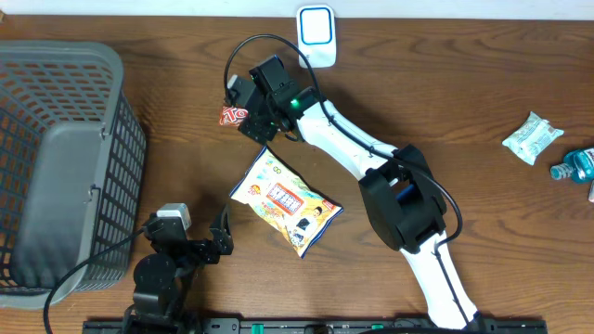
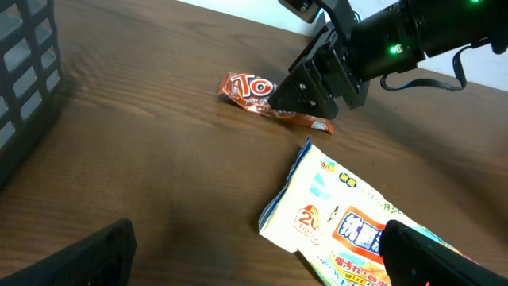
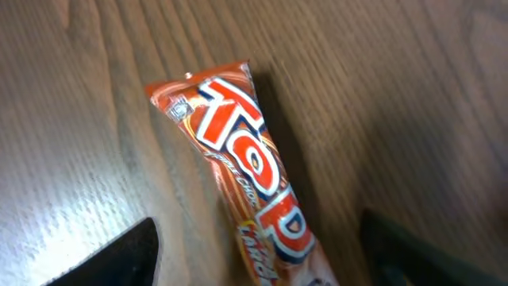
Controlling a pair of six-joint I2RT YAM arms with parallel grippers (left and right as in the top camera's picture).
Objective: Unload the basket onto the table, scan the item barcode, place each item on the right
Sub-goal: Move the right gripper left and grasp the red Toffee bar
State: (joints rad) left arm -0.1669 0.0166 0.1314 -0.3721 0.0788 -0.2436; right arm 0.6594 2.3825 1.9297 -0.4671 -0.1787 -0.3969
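Orange candy bar (image 3: pixel 246 183) lies flat on the brown wooden table (image 1: pixel 464 93), between my right gripper's (image 3: pixel 258 238) spread fingers, not yet pinched. I judge the jaws should centre across its width before squeezing, so the wrapper stays untwisted. My left gripper (image 2: pixel 258 250) hangs wide open beside a yellow snack bag (image 1: pixel 286 202); a grey basket (image 1: pixel 111 148) stands to the left.

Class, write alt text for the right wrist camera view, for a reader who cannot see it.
An orange-red snack bar wrapper with large white letters lies diagonally on a brown wooden table. The right claw hangs above it, open, its two dark fingers blurred at the bottom corners, one on each side of the wrapper.
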